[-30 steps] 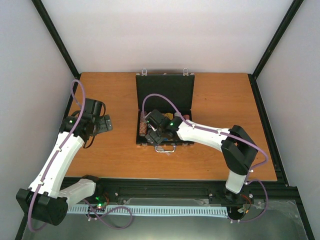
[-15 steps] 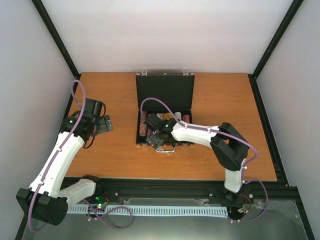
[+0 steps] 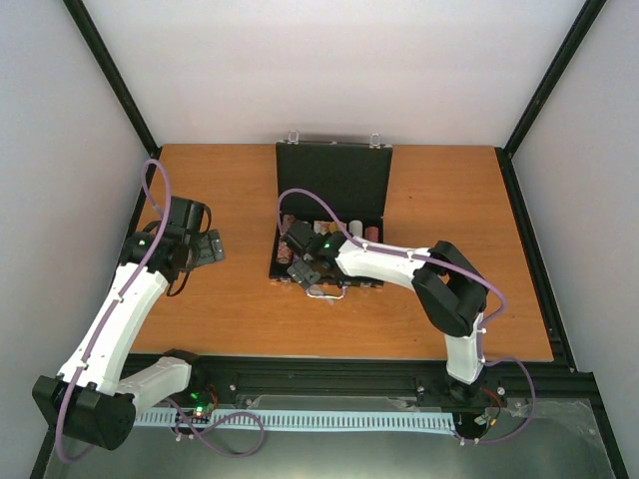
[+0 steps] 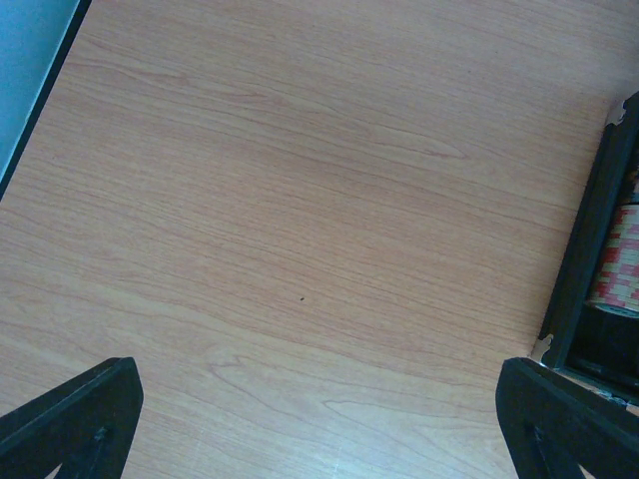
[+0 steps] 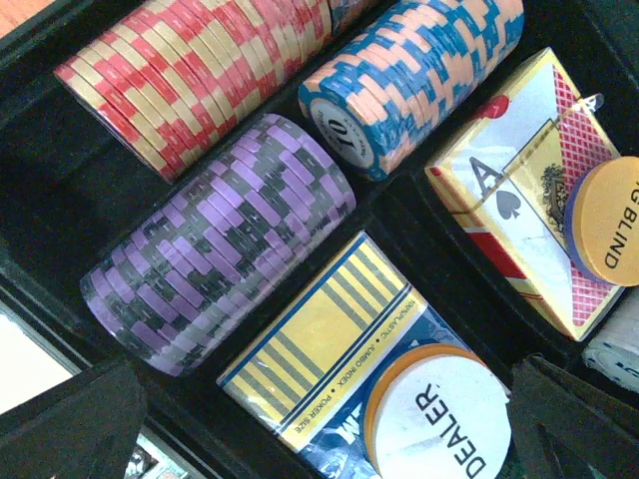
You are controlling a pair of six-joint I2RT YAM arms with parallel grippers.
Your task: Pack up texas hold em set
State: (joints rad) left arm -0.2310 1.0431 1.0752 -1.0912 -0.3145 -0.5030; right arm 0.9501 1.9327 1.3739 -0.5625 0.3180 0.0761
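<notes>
Over open case, right gripper has slid left, jaws spread, holding nothing — left gripper unmoved, spread too; wooden table, white walls behind

Case: black
Table: orange-brown wood grain
Red chips: red-and-cream blocks
Blue chips: blue-and-peach blocks
Purple chips: purple-and-black blocks
Striped deck: yellow-and-blue stripes
Ace deck: red lattice, black spade
Dealer disc: white, orange rim
Blind disc: orange, bluish rim

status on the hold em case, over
Left gripper open over table. Right gripper open, low over chip stacks and decks in open case. Right arm blocks closing.
</notes>
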